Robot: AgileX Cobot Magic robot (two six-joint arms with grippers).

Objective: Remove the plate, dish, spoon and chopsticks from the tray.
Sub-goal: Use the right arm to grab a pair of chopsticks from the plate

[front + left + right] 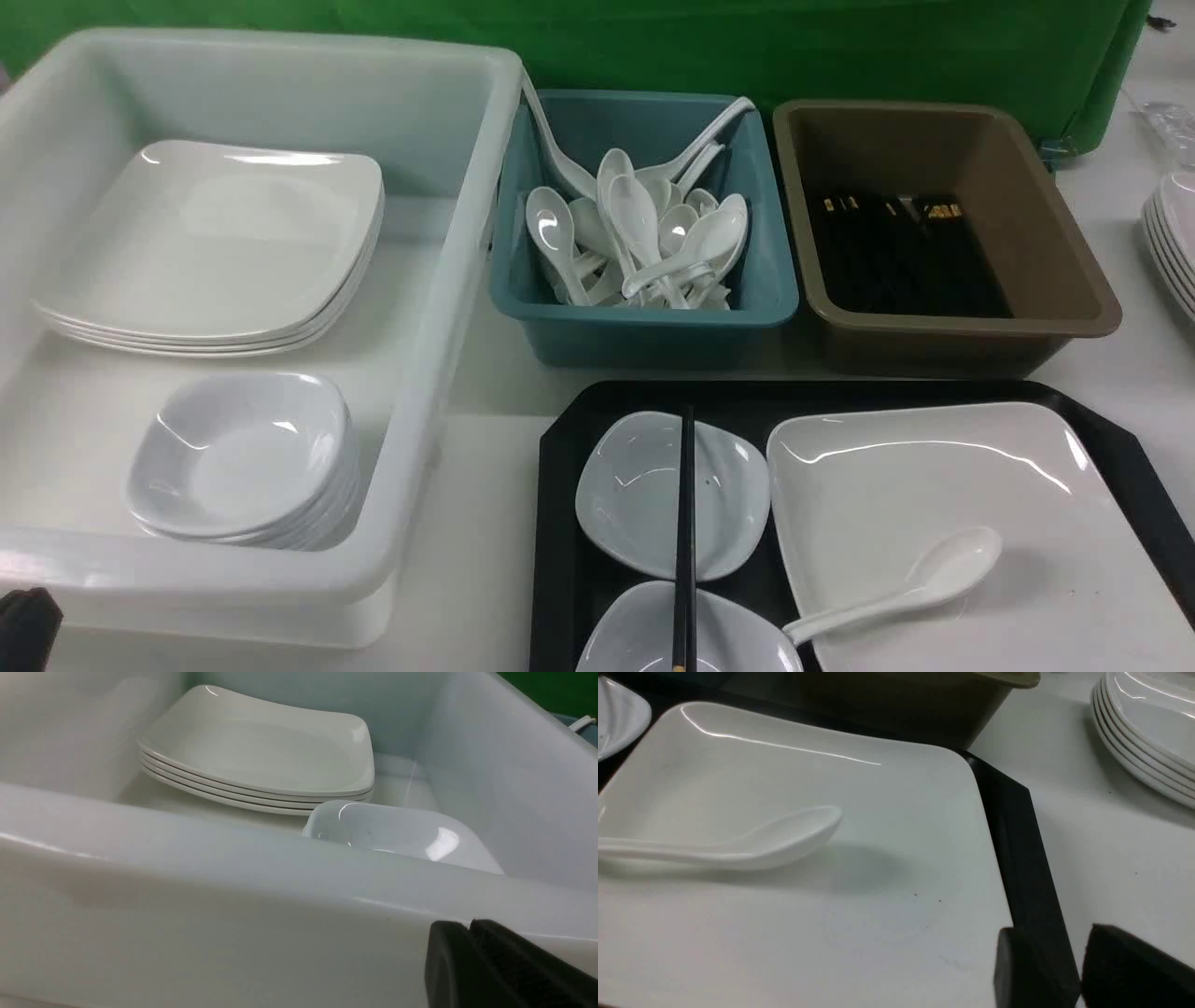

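- Closest in, far left: left gripper point(468, 927) pinched shut on nothing, just outside the white tub point(187, 882).
- Left side of tray point(563, 560): chopsticks point(686, 504) across two dishes point(635, 495), long axis pointing straight away.
- Right side: plate point(934, 485) with spoon point(896, 588) on it, handle left, bowl right.
- Far right: right gripper point(1064, 970) with jaws apart, empty, at the tray rim beside the plate's edge. Spoon off to its left, so probably a right-arm job.

White table point(485, 523) against a green cloth backdrop point(840, 47).
On my feed the backdrop spans the far side and stops short at the right, where the tabletop runs on; the table is plain and matte, lit softly and evenly, with only faint shadows.
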